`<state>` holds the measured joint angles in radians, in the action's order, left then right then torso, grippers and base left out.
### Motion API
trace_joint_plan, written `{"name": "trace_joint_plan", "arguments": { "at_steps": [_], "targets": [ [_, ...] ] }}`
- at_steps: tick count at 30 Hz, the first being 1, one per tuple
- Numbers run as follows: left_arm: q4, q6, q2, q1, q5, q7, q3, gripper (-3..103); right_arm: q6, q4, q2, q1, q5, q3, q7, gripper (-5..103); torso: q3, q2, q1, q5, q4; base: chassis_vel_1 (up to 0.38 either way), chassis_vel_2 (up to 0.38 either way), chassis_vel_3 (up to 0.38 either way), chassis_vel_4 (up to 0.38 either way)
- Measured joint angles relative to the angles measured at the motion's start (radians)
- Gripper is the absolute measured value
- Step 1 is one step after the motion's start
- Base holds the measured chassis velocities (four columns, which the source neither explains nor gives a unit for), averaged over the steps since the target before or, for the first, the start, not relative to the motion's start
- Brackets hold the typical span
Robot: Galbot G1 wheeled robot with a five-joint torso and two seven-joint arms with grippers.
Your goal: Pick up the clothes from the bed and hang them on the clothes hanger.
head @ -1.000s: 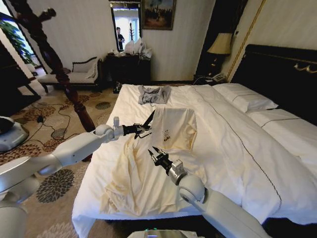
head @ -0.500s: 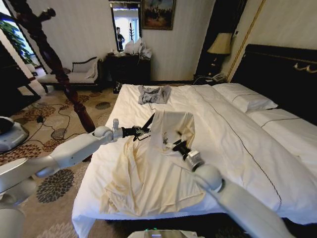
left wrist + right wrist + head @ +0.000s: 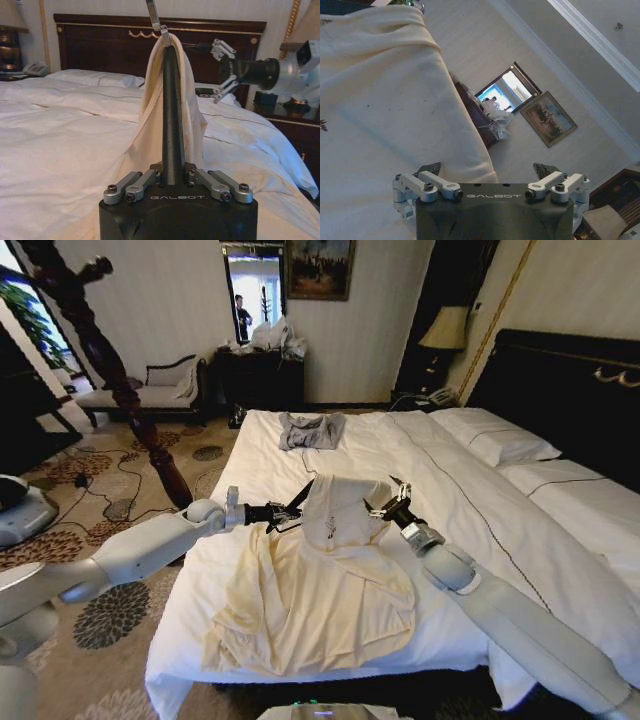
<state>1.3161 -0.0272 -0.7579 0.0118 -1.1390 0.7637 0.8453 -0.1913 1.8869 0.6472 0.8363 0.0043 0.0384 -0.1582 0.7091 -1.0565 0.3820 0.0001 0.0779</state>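
My left gripper (image 3: 278, 512) was clamped on the clothes hanger (image 3: 297, 493), holding it above the bed (image 3: 480, 520) near its left side. Hanger's long axis ran up and away from that gripper, edge-on in the left wrist view, hook at the far end. The clothes (image 3: 335, 515) were draped over the hanger's upper part, the rest trailing down onto the duvet toward me. My right gripper (image 3: 387, 502) sat just right of the draped fabric, jaws spread, holding nothing. So the cloth lay to its left, touching or nearly so. For tugging the loose side, I'd say right arm was nearer.
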Motion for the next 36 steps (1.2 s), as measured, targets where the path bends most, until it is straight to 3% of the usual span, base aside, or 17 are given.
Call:
{"name": "trace_joint_plan", "arguments": {
  "at_steps": [15,16,18,22,24,26,27,28,30,31,34,36],
  "targets": [
    [0.066,-0.001,0.014,0.015,0.007,0.008,0.042,18,0.000,-0.045,0.013,-0.117,-0.031,-0.131,0.020,98,0.000,0.000,0.000,-0.0001,-0.0003,0.000,0.000,0.000,0.000],
    [0.068,-0.001,0.016,0.015,0.008,0.008,0.042,18,0.002,-0.047,0.011,-0.119,-0.033,-0.134,0.020,88,0.000,0.000,0.000,-0.0001,-0.0003,0.000,0.000,0.000,0.000],
    [0.068,-0.001,0.016,0.014,0.009,0.007,0.042,18,0.002,-0.048,0.010,-0.119,-0.035,-0.134,0.020,88,0.000,0.000,0.000,-0.0002,-0.0002,0.000,0.000,0.000,0.000],
    [0.068,-0.001,0.020,0.009,0.013,0.006,0.040,18,0.006,-0.051,0.008,-0.109,-0.048,-0.134,0.018,66,0.000,0.000,0.000,-0.0002,-0.0001,0.000,0.000,0.000,0.000],
    [0.068,-0.001,0.020,0.008,0.013,0.005,0.039,18,0.008,-0.053,0.008,-0.106,-0.053,-0.134,0.016,66,0.000,0.000,0.000,-0.0002,-0.0002,0.000,0.000,0.000,0.000],
    [0.069,-0.001,0.021,0.009,0.013,0.003,0.038,18,0.012,-0.055,0.007,-0.102,-0.062,-0.134,0.014,56,0.000,0.000,0.000,-0.0001,-0.0002,0.000,0.000,0.000,0.000],
    [0.069,-0.001,0.021,0.010,0.013,0.002,0.038,18,0.014,-0.057,0.005,-0.102,-0.066,-0.134,0.014,56,0.000,0.000,0.000,-0.0001,-0.0001,0.000,0.000,0.000,0.000],
    [0.069,0.000,0.021,0.010,0.013,0.001,0.038,18,0.015,-0.057,0.005,-0.102,-0.069,-0.134,0.013,44,0.000,0.000,0.000,-0.0001,-0.0001,0.000,0.000,0.000,0.000],
    [0.069,0.000,0.021,0.010,0.013,0.001,0.038,18,0.016,-0.058,0.004,-0.102,-0.071,-0.134,0.013,44,0.000,0.000,0.000,-0.0001,-0.0001,0.000,0.000,0.000,0.000],
    [0.069,0.000,0.022,0.011,0.014,-0.001,0.038,18,0.018,-0.058,0.002,-0.102,-0.077,-0.135,0.012,39,0.000,0.000,0.000,-0.0001,-0.0001,0.000,0.000,0.000,0.000],
    [0.068,0.001,0.022,0.013,0.023,-0.006,0.038,18,0.038,-0.063,-0.005,-0.099,-0.157,-0.136,0.016,24,0.000,0.000,0.000,-0.0001,-0.0002,0.000,0.000,0.000,0.000],
    [0.067,0.001,0.021,0.013,0.024,-0.007,0.038,18,0.046,-0.066,-0.006,-0.098,-0.180,-0.135,0.018,24,0.000,0.000,0.000,-0.0001,-0.0002,0.000,0.000,0.000,0.000]
  ]
}}
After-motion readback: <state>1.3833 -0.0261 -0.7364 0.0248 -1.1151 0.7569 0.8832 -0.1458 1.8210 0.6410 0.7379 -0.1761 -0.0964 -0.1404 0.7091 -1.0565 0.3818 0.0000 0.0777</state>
